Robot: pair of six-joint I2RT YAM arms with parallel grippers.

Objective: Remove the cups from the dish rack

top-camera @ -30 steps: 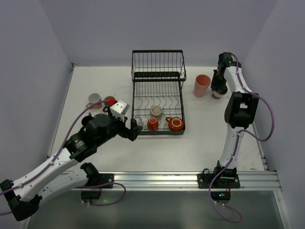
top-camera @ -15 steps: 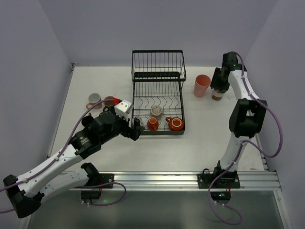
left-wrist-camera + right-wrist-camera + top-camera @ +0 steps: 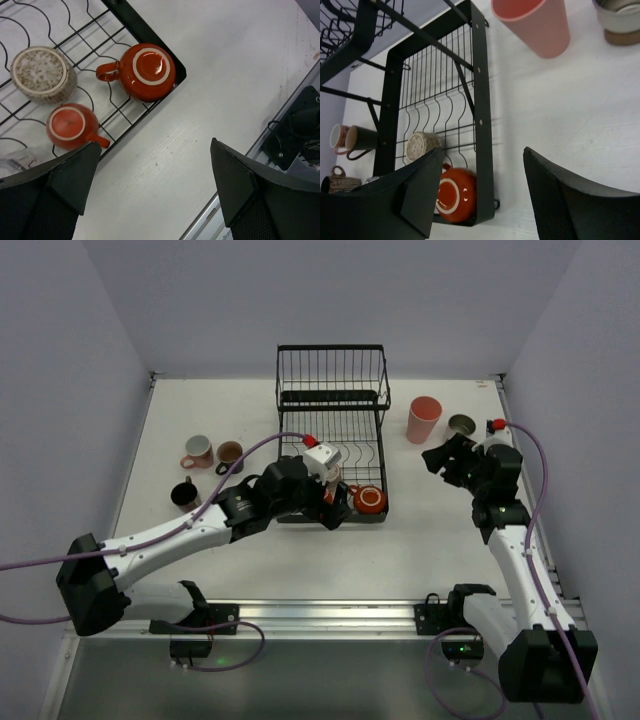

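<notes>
The black wire dish rack (image 3: 330,400) stands at the middle back. Its lower tray holds an orange-red mug (image 3: 368,500), which also shows in the left wrist view (image 3: 148,71), a smaller orange-red cup (image 3: 70,125), a speckled beige cup (image 3: 42,74) and part of a clear glass (image 3: 12,161). My left gripper (image 3: 330,508) is open and empty above the table by the rack's near right corner (image 3: 150,185). My right gripper (image 3: 438,458) is open and empty, near and apart from the pink tumbler (image 3: 423,419) and the beige-grey cup (image 3: 461,426).
Three mugs stand on the table left of the rack: a pink-and-white one (image 3: 198,450), a brown one (image 3: 230,453) and a black one (image 3: 184,494). The metal rail (image 3: 400,615) runs along the near edge. Walls close the left, right and back.
My right gripper has let go of the beige-grey cup beside the tumbler and pulled back toward the near side. My left arm has swung right to the rack's near right corner.
</notes>
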